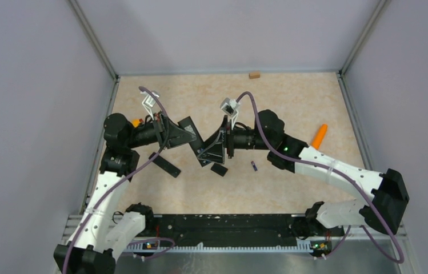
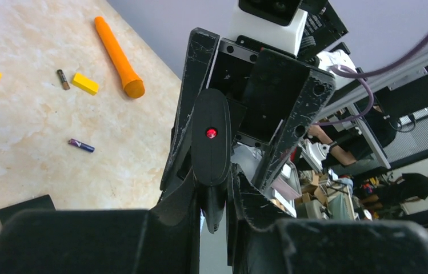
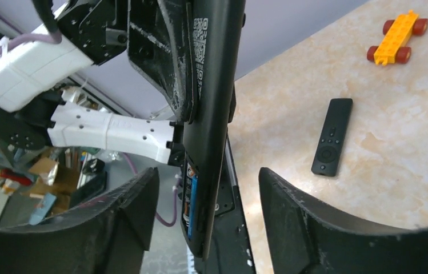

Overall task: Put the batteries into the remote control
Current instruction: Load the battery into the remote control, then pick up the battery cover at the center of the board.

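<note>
My left gripper (image 1: 191, 134) is shut on a black remote control (image 1: 203, 147) and holds it above the table; in the left wrist view the remote (image 2: 211, 142) shows a red light between my fingers. My right gripper (image 3: 206, 177) is open, its jaws on either side of the remote's (image 3: 208, 97) end and apart from it. The remote's open compartment holds a battery with a blue part (image 3: 192, 200). One loose battery (image 1: 254, 166) lies on the table to the right, and it also shows in the left wrist view (image 2: 80, 145). Another battery (image 2: 63, 79) lies farther off.
A second remote (image 1: 164, 164) lies on the table under the left arm, also in the right wrist view (image 3: 332, 137). A black cover piece (image 1: 219, 169) lies below the grippers. An orange stick (image 1: 319, 136), yellow blocks (image 2: 85, 83) and a yellow toy car (image 3: 397, 37) are around.
</note>
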